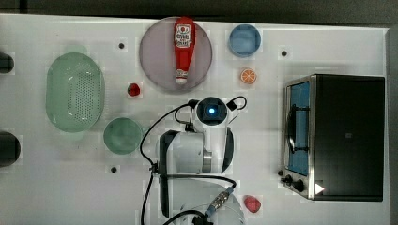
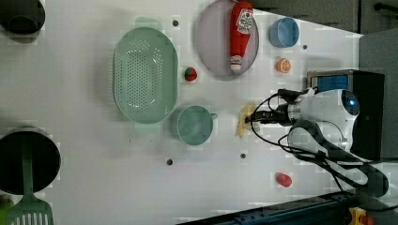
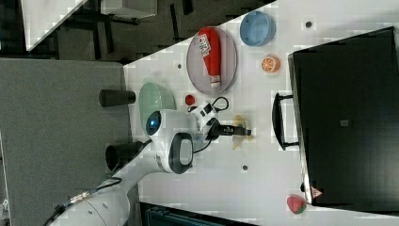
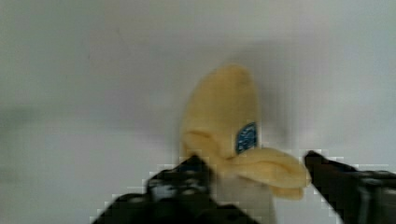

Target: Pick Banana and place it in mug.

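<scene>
Banana (image 4: pixel 224 116): pale yellow, blue sticker, lay on the white table (image 2: pixel 94 178) just beside the mug (image 2: pixel 193 124), on the left view's right of it, with the gripper (image 4: pixel 254 179) down over it and one dark finger (image 4: pixel 182 182) on each side, jaws apart and one finger not touching the fruit. Mug: pale green, upright, between the banana and the green perforated basket (image 2: pixel 145 74). Surroundings: a ketchup bottle (image 2: pixel 240 33) lay on a grey plate (image 2: pixel 209 47), with a blue cup (image 2: pixel 284 32), an orange slice (image 2: pixel 283 65), a strawberry (image 2: pixel 190 73) and a toaster oven (image 1: pixel 342 136) further off.
</scene>
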Robot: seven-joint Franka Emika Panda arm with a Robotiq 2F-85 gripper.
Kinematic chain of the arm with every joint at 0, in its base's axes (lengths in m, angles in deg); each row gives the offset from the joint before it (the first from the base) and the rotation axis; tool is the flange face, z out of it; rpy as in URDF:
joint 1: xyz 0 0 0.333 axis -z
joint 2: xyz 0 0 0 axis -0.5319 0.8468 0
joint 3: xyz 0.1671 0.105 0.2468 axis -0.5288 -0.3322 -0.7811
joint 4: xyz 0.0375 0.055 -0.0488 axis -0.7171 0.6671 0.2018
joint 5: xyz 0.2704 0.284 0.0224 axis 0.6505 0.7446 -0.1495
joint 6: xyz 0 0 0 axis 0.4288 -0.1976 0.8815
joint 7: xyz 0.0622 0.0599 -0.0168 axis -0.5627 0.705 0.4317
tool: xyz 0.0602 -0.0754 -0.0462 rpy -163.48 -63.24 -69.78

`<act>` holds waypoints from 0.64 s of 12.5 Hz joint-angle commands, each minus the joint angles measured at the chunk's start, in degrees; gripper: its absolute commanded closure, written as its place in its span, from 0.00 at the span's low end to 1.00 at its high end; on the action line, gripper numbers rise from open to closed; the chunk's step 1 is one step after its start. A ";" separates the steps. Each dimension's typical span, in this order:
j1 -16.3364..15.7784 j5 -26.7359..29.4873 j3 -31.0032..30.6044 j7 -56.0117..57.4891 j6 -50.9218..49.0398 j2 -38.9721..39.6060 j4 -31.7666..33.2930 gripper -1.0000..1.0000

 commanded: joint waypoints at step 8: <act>0.14 0.61 0.49 1.59 -8.95 -20.10 -2.71 0.65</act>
